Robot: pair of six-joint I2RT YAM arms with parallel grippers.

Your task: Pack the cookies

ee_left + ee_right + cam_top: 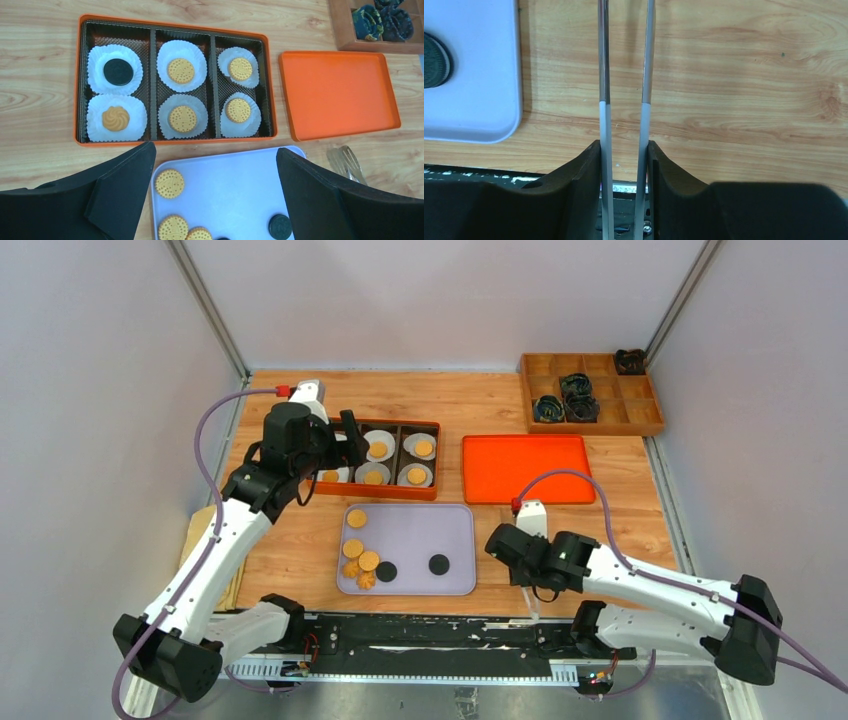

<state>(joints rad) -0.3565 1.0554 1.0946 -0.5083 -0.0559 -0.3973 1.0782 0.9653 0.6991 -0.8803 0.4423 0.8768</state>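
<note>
Left wrist: left gripper (214,155) agape over tray (235,195) edge

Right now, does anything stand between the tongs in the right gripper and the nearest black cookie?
Nothing visible does. The right gripper holds the tongs over the table beside the lavender tray; the black cookie lies near that tray's edge, with only the low rim between.

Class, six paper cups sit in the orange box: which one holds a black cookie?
The far cup of the left compartment holds the black cookie. The near cup there has a flower-shaped cookie; the other four hold golden cookies.
</note>
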